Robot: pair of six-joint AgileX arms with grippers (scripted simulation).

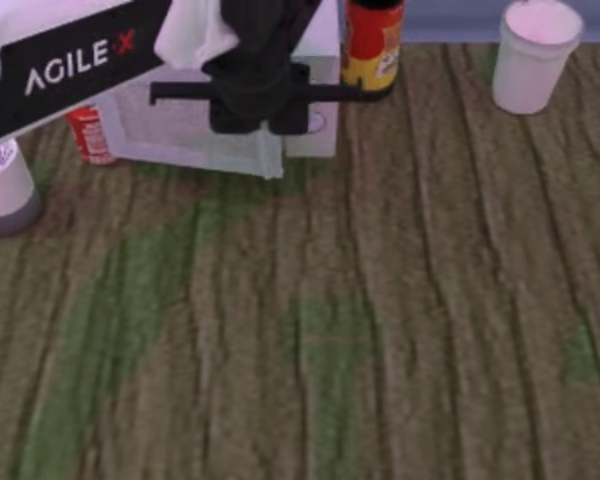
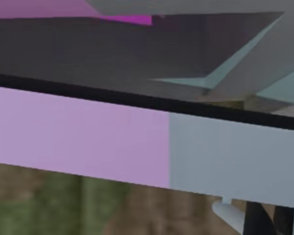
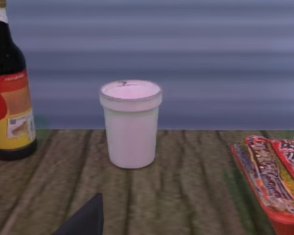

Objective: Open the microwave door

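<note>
Currently the microwave (image 1: 230,130) sits at the far edge of the table (image 1: 380,330), toward the left half of the top view, and serves as the reference for everything else. Left arm (image 1: 70,60) reaches in from the upper left, across the top of the microwave; its dark wrist block hangs over the front face. Left gripper (image 1: 255,125) is just in front of the microwave, at the seam between the microwave door (image 1: 195,150) and the knob panel. Door edge sits slightly out from the body at its near right corner, so the door looks ajar by a small angle. Whether the left gripper's fingers are spread or clamped on anything: cannot tell, the wrist block hides them from above. Left wrist view shows a close lavender panel beside a pale blue-grey panel under a dark band, with a bit of a pale bar at the lower edge.

Sauce bottle (image 1: 373,50), dark with a red and yellow label, stands just right of the microwave, nearly touching it. White cup (image 1: 533,55) stands well to the right of the microwave at the far edge. Red can (image 1: 90,135) stands at the microwave's left front corner. Second white cup (image 1: 5,185) is left of the microwave, nearer the camera.

Right gripper: only a dark tip (image 3: 85,220) shows in the right wrist view; finger state cannot be told. That view also shows a red packaged tray (image 3: 274,181).
</note>
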